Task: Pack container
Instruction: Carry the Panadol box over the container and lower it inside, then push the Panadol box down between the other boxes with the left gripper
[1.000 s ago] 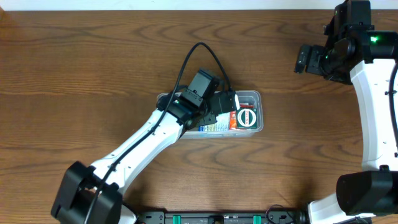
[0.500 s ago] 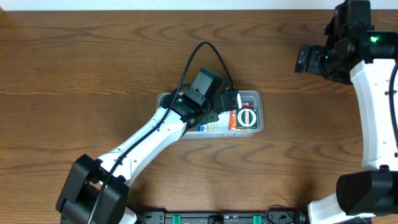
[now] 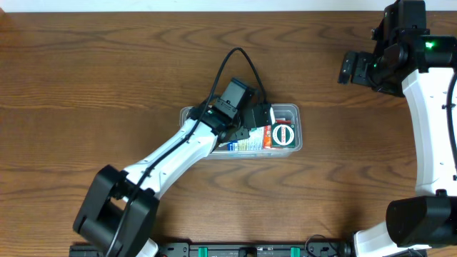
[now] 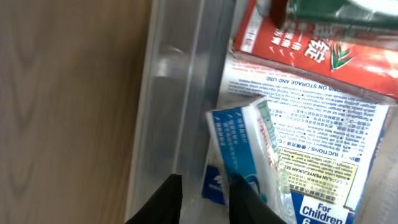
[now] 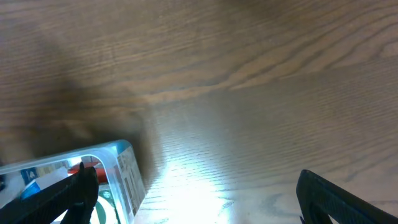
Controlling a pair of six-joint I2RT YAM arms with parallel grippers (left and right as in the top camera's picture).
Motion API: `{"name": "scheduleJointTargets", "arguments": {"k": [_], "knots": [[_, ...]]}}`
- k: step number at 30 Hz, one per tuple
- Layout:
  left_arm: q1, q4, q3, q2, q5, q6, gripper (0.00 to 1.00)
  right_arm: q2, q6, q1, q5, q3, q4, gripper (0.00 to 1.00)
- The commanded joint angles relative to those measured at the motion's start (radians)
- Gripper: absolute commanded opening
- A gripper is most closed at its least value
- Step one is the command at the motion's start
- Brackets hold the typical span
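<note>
Dead centre of the overhead frame, the clear round-cornered plastic container (image 3: pixel 298 130) sits on the woodgrain surface (image 3: pixel 107 78); my left pincer (image 4: pixel 204 185) is part open above a crinkly blue-white packet (image 4: pixel 244 146) inside, right pincer (image 5: pixel 199 198) gaping wide.

One container (image 4: pixel 177 93); one red box (image 4: pixel 323 53), one white box (image 4: pixel 329 143), one blue-white packet (image 4: pixel 239 149), one green box (image 3: pixel 283 133).
</note>
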Motion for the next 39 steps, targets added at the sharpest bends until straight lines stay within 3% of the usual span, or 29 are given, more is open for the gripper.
{"name": "scheduleJointTargets", "arguments": {"k": [1, 14, 22, 27, 32, 39], "knots": [[-0.005, -0.009, 0.009, 0.013, -0.003, 0.006, 0.26, 0.002, -0.005, -0.003, -0.003, 0.007, -0.001, 0.99], [-0.109, -0.01, 0.009, 0.013, -0.005, 0.006, 0.26, 0.002, -0.005, -0.003, -0.004, 0.007, -0.001, 0.99], [-0.137, -0.006, 0.009, 0.013, -0.148, 0.006, 0.26, 0.002, -0.005, -0.003, -0.003, 0.007, -0.001, 0.99], [-0.137, -0.013, 0.009, 0.013, -0.154, -0.002, 0.26, 0.002, -0.005, -0.003, -0.003, 0.007, -0.001, 0.99], [-0.137, 0.06, 0.009, 0.011, -0.248, -0.102, 0.2, 0.002, -0.005, -0.003, -0.003, 0.007, -0.001, 0.99], [-0.137, 0.127, 0.009, -0.028, -0.248, -0.225, 0.19, 0.002, -0.005, -0.003, -0.003, 0.007, -0.001, 0.99]]}}
